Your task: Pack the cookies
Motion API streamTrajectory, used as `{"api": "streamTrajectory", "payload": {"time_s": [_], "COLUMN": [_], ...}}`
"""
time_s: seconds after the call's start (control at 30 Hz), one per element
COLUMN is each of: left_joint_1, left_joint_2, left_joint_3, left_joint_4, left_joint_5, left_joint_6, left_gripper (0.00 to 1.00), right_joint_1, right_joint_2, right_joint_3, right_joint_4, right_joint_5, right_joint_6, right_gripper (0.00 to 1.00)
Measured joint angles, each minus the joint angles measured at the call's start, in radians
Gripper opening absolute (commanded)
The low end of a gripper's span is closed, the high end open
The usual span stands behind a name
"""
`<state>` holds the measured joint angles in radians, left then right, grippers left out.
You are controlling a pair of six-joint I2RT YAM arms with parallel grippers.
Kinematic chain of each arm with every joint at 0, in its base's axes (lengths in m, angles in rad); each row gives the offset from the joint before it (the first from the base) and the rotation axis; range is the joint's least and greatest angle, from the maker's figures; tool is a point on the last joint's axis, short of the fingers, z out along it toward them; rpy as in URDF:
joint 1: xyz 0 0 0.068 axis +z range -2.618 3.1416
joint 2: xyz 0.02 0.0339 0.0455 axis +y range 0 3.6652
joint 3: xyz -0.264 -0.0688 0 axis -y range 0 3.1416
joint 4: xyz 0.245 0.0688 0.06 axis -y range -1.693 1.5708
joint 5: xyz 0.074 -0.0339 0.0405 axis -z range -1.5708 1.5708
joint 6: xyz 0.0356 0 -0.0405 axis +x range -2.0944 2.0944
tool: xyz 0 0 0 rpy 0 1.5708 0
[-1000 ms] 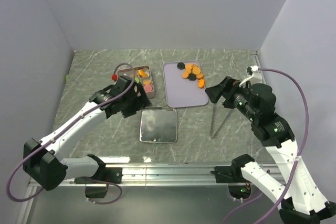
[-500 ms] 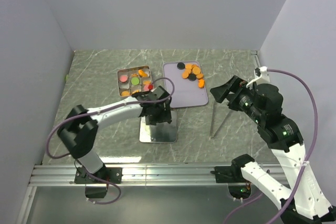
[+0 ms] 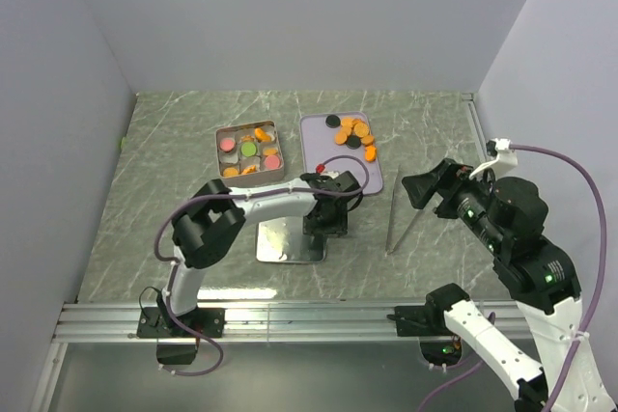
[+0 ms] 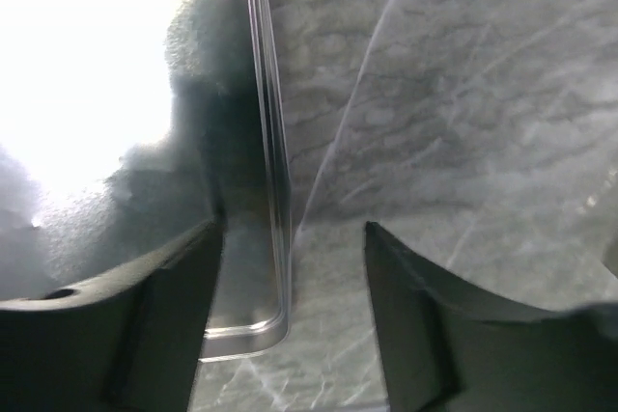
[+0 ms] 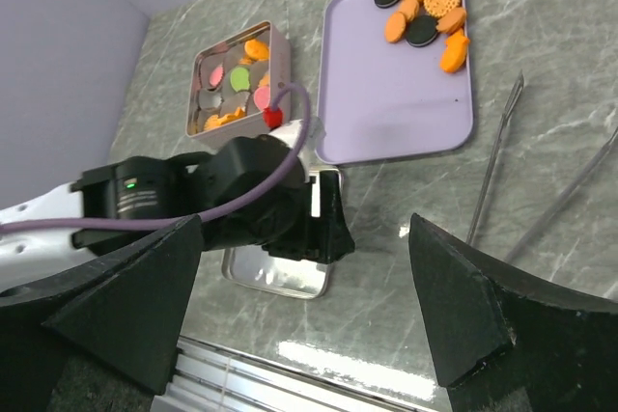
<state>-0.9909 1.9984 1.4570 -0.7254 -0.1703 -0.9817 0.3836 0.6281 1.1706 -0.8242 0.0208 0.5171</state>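
Orange and black cookies (image 3: 352, 134): a loose heap on the far right corner of the lavender tray (image 3: 333, 173). The near half of the tray is bare.
Cookies already placed: orange, pink and green ones sit in the compartments of the tin (image 3: 246, 124), just left of the tray.
Left gripper (image 3: 325, 219): low over the desk (image 3: 174, 142), at the right rim of the silvery lid (image 3: 285, 238). In the wrist view its jaws stand apart, with only the lid's rim and bare marble between them. It holds nothing.
Right gripper (image 3: 425, 185): raised, to the right of the tray, jaws spread wide and empty.
Bearing from left gripper: the heap lies beyond it toward the far wall, the length of the tray away and a little to the right.
Bearing from right gripper: the heap lies to its left and farther back.
Nearer arm: about even in the top view. The left arm is stretched across the lid, so I judge the right has the freer approach.
Tongs (image 3: 392, 214): flat on the desk between tray and right gripper. The long axis runs near to far, joined end toward the arm bases, tips splayed toward the far wall.
Next move (judgement): it turns on the heap to tin line, which runs leftward across the tray's far end.
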Motion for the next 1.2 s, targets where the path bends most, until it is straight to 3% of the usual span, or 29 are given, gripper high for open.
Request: {"api": "streamTrajectory", "payload": {"time_s": [0.47, 0.83, 1.03, 1.2], "left_joint_1": [-0.019, -0.024, -0.009, 0.101], "left_joint_2": [0.092, 0.034, -0.163, -0.436], "left_joint_3": [0.109, 0.116, 0.282, 0.373], "left_joint_4": [-0.101, -0.178, -0.312, -0.269], "left_joint_5": [-0.068, -0.080, -0.076, 0.008], "left_joint_6": [-0.006, -0.012, -0.029, 0.000], "left_gripper": [0.01, 0.00, 0.00, 0.00], "right_joint_1": [0.000, 0.000, 0.000, -0.002], "right_joint_2": [-0.022, 0.010, 0.137, 0.267], "right_joint_3": [-0.027, 0.012, 0.217, 0.358], "right_joint_4": [-0.023, -0.035, -0.014, 0.060], "right_joint_5": [-0.002, -0.005, -0.050, -0.140], "right_joint_6": [-0.066, -0.061, -0.029, 0.013], "right_gripper": [0.93, 0.94, 0.94, 0.96]}}
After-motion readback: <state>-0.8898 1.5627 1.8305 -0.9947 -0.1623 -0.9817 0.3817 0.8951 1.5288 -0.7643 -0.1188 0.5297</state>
